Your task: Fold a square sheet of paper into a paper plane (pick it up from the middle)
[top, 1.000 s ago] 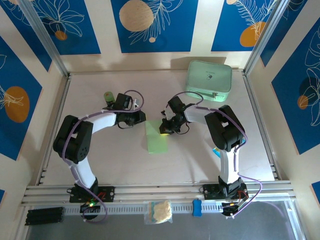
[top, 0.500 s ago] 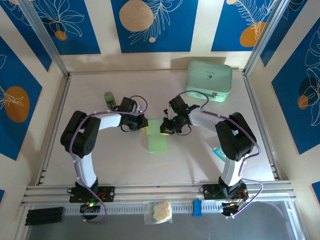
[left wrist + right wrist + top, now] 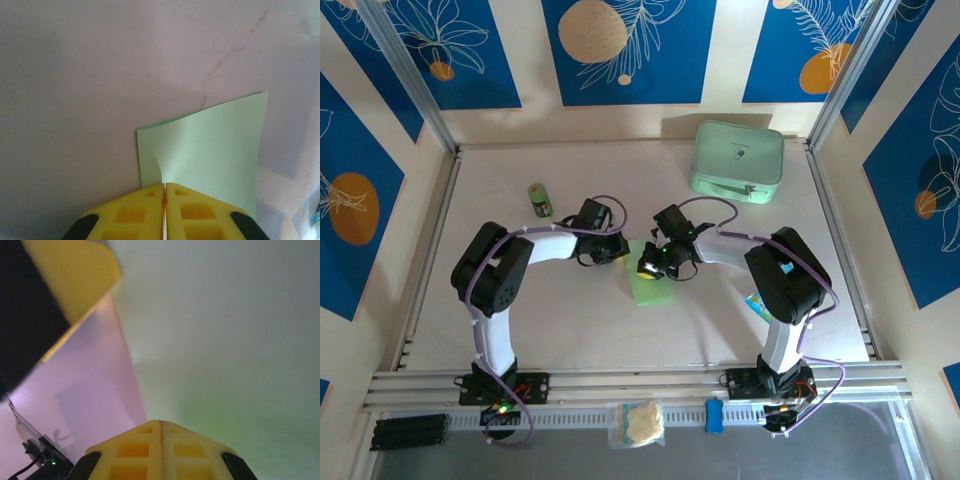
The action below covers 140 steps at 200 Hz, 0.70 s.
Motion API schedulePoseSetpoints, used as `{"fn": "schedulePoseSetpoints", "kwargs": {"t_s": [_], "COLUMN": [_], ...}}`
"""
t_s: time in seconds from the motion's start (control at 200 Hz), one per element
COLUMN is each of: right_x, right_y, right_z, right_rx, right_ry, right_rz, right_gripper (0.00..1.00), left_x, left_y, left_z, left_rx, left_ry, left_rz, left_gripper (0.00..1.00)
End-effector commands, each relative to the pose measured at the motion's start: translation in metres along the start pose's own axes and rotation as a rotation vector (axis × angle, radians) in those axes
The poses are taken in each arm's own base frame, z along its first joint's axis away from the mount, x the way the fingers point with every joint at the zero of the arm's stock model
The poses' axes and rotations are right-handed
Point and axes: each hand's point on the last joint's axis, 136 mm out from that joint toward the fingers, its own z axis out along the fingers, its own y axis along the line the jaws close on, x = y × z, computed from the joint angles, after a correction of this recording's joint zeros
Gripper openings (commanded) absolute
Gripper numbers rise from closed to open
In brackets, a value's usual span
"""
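Pinching the square sheet of paper (image 3: 210, 150) in left jaws, right jaws clenched; mint-green case (image 3: 738, 160) closed

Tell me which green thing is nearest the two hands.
The thin pale green sheet of paper mid-table; the small green bottle and thick mint-green case sit farther back.

Sat at bottom centre of the frame: left gripper (image 3: 164, 186), yellow pads (image 3: 132, 215) pressed together with only a thin seam between them. Held in that seam the near edge of the square sheet of paper (image 3: 210, 145), with a small raised curl just above the pads. Spread from there upward and to the right, upper edge bowed, far corner right of centre. Lay against a pale pinkish table (image 3: 90, 70), marked by a thin brown crack (image 3: 234, 54) at upper right.
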Motion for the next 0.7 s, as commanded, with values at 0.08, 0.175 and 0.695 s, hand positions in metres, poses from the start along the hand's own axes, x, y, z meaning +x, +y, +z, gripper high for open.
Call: {"fn": "schedulePoseSetpoints", "kwargs": {"t_s": [0.08, 0.175, 0.695], "right_x": [-0.007, -0.008, 0.054], "right_y": [0.017, 0.015, -0.016], "right_z": [0.012, 0.020, 0.022], "right_rx": [-0.056, -0.048, 0.033], "right_ry": [0.027, 0.047, 0.208], "right_rz": [0.009, 0.009, -0.047], "right_gripper": [0.00, 0.00, 0.00], "left_x": [0.008, 0.010, 0.012], "left_y": [0.024, 0.027, 0.042], "left_z": [0.013, 0.014, 0.015], "left_rx": [-0.094, -0.103, -0.138], "left_ry": [0.008, 0.016, 0.021], "left_rz": [-0.066, -0.065, -0.079], "left_gripper": [0.11, 0.11, 0.10]}}
